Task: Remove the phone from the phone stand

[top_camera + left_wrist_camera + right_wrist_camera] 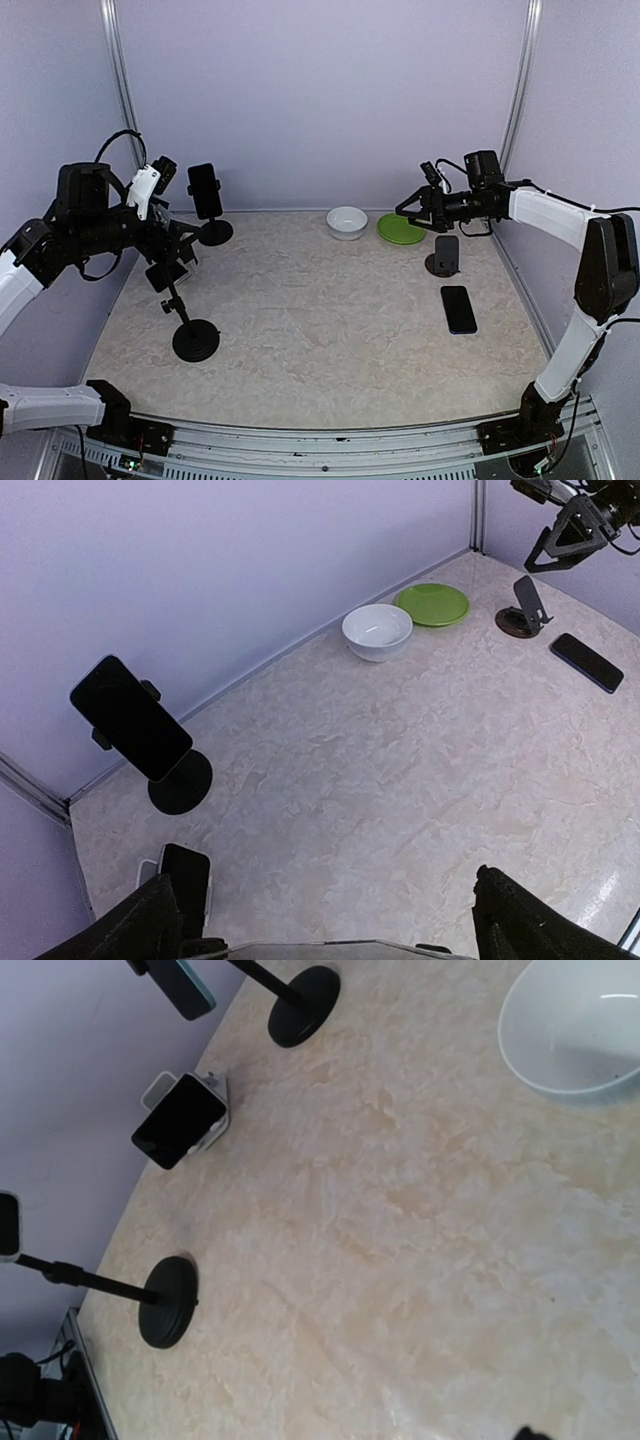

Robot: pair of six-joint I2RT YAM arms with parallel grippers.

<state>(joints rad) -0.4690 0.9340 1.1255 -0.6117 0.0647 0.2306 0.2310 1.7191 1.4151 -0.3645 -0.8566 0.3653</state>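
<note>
A black phone (205, 190) sits clamped on a round-based stand (215, 232) at the back left; it also shows in the left wrist view (130, 718). A second phone (187, 880) leans on a small white stand near my left finger (150, 925). My left gripper (178, 243) is in front of these, jaws wide open around the phone at the top of a tall pole stand. At the right, a small dark stand (446, 255) is empty and a black phone (459, 308) lies flat on the table in front of it. My right gripper (415, 208) is open and empty, raised behind that stand.
A tall pole stand with a round base (196, 340) stands at the front left, its top close to my left arm. A white bowl (347, 221) and a green plate (401, 229) sit at the back. Lilac walls enclose the table.
</note>
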